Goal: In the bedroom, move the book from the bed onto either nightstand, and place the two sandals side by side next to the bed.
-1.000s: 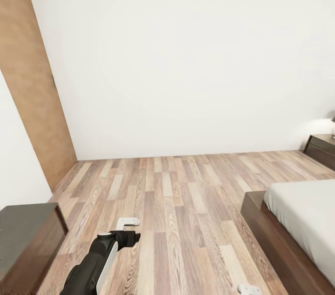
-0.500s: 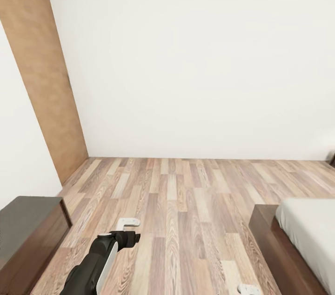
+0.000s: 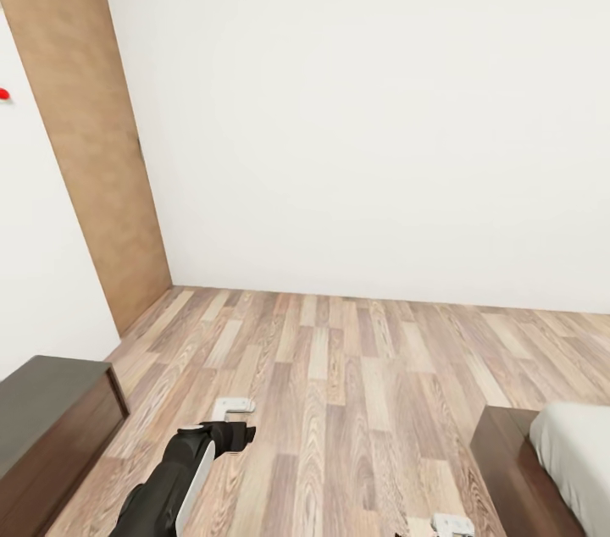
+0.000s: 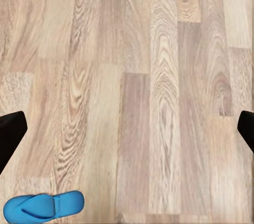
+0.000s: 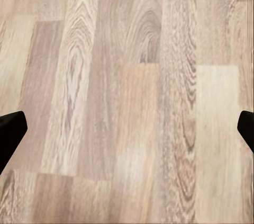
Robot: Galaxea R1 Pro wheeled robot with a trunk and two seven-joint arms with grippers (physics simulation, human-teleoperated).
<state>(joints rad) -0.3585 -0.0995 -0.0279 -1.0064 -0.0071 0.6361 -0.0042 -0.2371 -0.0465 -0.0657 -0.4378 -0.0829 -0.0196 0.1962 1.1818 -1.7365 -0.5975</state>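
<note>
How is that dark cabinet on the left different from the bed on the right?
The cabinet is a boxy piece with a flat, dull dark grey top, while the bed carries a soft pale mattress on its frame. The cabinet stands against the white wall at the left, whereas the bed sits out on the plank floor at the right. The bed's wooden frame looks lower than the cabinet. Both have dark brown wood sides, and both are cut off by the picture's edge.

Bedroom corner, bed edge and one blue sandal

The bedroom (image 3: pixel 356 113) has white walls and a brown wood-plank floor (image 3: pixel 339 384). The bed (image 3: pixel 542 469) shows one corner at lower right: dark brown frame, pale grey-white mattress. In the left wrist view, a bright blue sandal (image 4: pixel 42 206) lies flat on the planks, strap up.
</note>
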